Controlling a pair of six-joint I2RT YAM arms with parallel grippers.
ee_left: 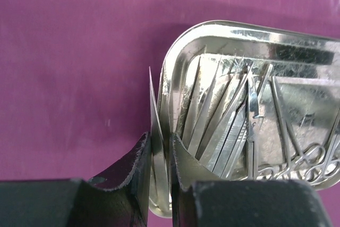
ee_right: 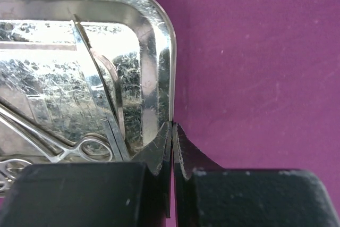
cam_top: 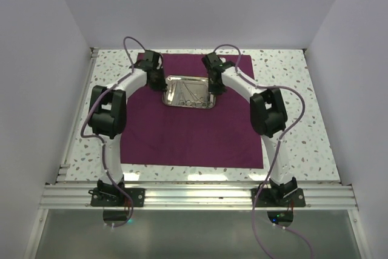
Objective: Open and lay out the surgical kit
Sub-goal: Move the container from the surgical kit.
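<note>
Left jaws, lower centre of the left wrist view, stand narrow, pinching the left short rim of the steel tray (ee_left: 239, 27); right jaws, fully closed, pinch its right rim. The tray is held long axis crosswise, equally near both arms, just above the maroon cloth (cam_top: 188, 137), upper centre overhead. Only wrist views resolve the grips and instruments (ee_left: 228, 126).

I read no text, label, brand or number on tray (ee_left: 239, 29) or cloth (ee_left: 69, 78).
</note>
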